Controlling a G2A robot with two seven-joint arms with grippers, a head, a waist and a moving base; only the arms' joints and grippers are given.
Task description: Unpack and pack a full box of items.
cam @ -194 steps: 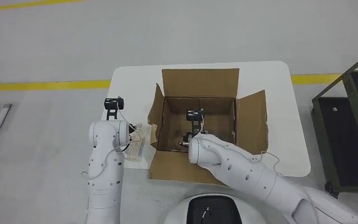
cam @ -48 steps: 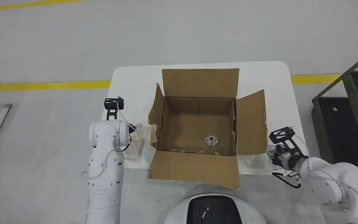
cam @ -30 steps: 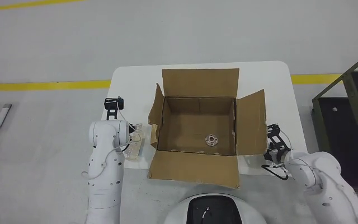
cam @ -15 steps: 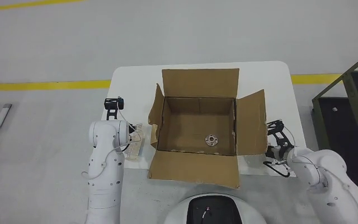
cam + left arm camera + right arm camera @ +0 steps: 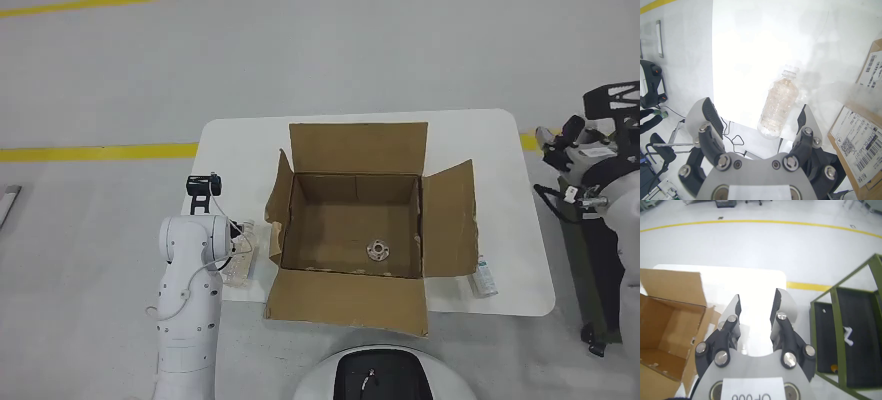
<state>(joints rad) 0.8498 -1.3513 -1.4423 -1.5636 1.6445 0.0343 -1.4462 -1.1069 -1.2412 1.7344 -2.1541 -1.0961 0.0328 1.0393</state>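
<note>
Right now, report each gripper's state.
Left gripper: open, empty, over the plastic bottle.
Right gripper: open, empty.

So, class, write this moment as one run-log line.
box: open, one round part inside | bottle: lying beside box | left gripper: open, by bottle | right gripper: open, empty

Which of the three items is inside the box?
The round metal part, on the box floor. The bottle and the white item lie on the table outside it.
</note>
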